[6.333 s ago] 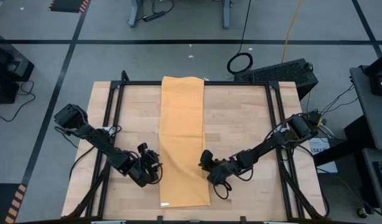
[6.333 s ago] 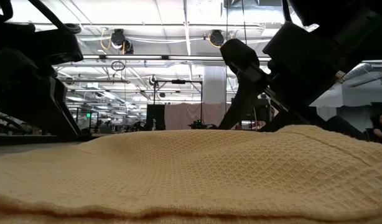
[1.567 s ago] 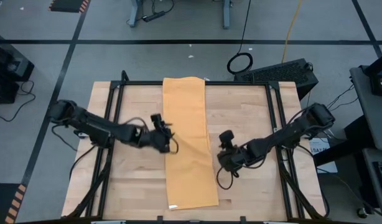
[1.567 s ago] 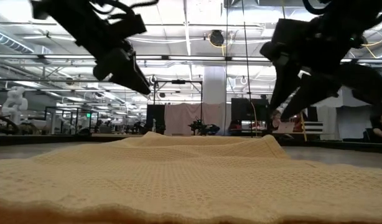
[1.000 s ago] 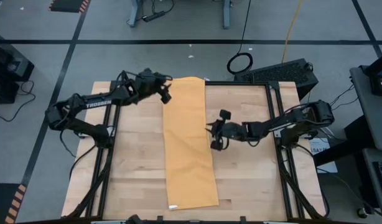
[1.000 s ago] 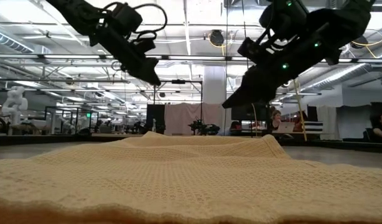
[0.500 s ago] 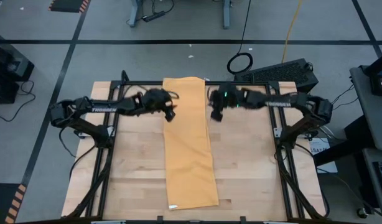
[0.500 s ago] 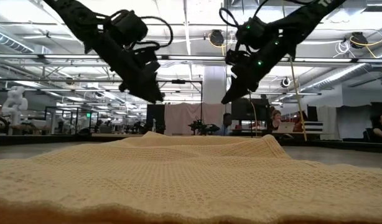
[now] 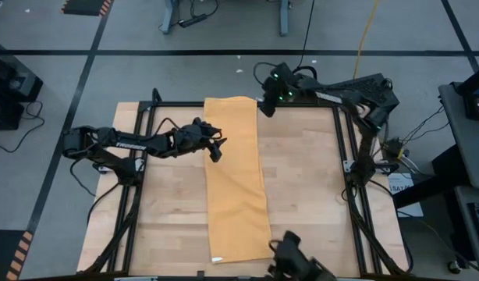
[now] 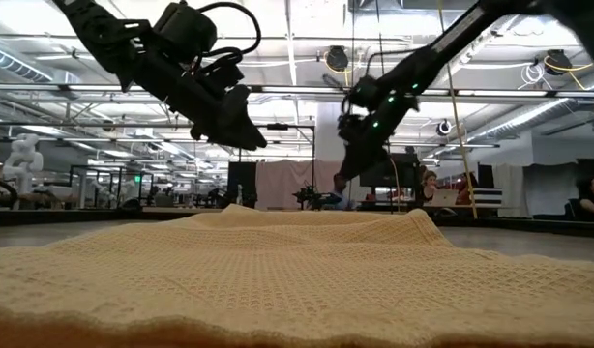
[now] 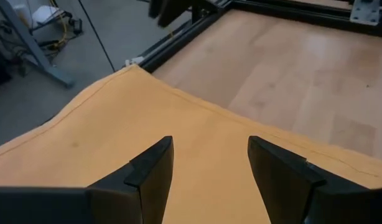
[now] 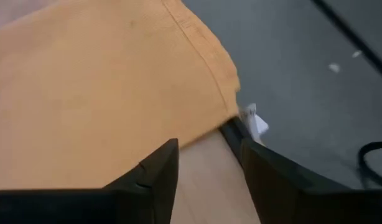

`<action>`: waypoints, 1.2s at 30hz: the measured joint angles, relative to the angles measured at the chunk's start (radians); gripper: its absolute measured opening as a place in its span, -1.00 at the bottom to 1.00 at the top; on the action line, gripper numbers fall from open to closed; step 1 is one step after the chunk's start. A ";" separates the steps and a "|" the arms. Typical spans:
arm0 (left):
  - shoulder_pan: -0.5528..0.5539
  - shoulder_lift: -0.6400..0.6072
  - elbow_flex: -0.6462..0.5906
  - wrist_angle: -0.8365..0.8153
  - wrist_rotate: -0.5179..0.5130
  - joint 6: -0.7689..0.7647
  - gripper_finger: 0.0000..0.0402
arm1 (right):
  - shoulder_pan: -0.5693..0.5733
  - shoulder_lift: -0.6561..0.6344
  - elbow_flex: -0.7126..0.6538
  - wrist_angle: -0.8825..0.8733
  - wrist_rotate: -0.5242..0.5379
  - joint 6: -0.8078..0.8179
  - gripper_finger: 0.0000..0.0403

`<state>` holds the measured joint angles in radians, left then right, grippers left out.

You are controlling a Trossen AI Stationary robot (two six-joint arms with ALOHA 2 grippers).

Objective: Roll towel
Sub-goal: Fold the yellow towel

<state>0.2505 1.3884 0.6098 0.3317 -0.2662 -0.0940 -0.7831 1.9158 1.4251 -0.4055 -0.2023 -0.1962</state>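
Note:
The mustard-yellow towel (image 9: 235,179) lies flat as a long narrow strip from the table's far edge to its near edge, with a small white tag (image 9: 216,259) at the near end. My left gripper (image 9: 217,150) hangs open above the towel's left edge (image 11: 116,124) in the far half of the table. My right gripper (image 9: 266,103) hangs open above the towel's far right corner (image 12: 222,68), which reaches over the table's far frame rail. In the low view both grippers (image 10: 241,133) (image 10: 355,145) are well clear of the cloth (image 10: 297,271).
Black frame rails (image 9: 146,140) (image 9: 345,140) run along the table's left, right and far sides. Bare wood (image 9: 310,179) lies on both sides of the towel. A dark shape (image 9: 292,264) shows at the near edge, right of the towel's near end.
My right gripper has swept from the towel's right edge at mid-table toward the far edge, ending over the towel's far right corner. My left gripper has come from beside the towel near mid-table toward the far edge and up, over the towel's left edge. The towel's near end has shifted a little to the right.

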 joint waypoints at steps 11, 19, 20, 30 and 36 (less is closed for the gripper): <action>0.013 0.000 0.000 -0.019 -0.009 0.056 0.07 | 0.029 0.159 0.183 -0.108 -0.034 0.130 -0.14; 0.050 0.000 0.000 -0.022 -0.009 0.055 0.07 | 0.031 0.163 0.183 -0.111 -0.029 0.136 -0.24; 0.055 0.000 0.000 -0.026 -0.009 0.055 0.07 | 0.032 0.163 0.183 -0.103 -0.029 0.140 -0.25; 0.070 0.000 0.000 -0.063 -0.009 0.048 0.07 | 0.018 0.179 0.184 -0.088 -0.011 0.159 -0.33; 0.070 0.000 0.000 -0.064 -0.008 0.047 0.07 | 0.003 0.209 0.184 -0.109 -0.020 0.193 -0.34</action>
<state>0.3206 1.3884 0.6098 0.2672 -0.2745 -0.0467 -0.7803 2.1252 1.6089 -0.5140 -0.2221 -0.0032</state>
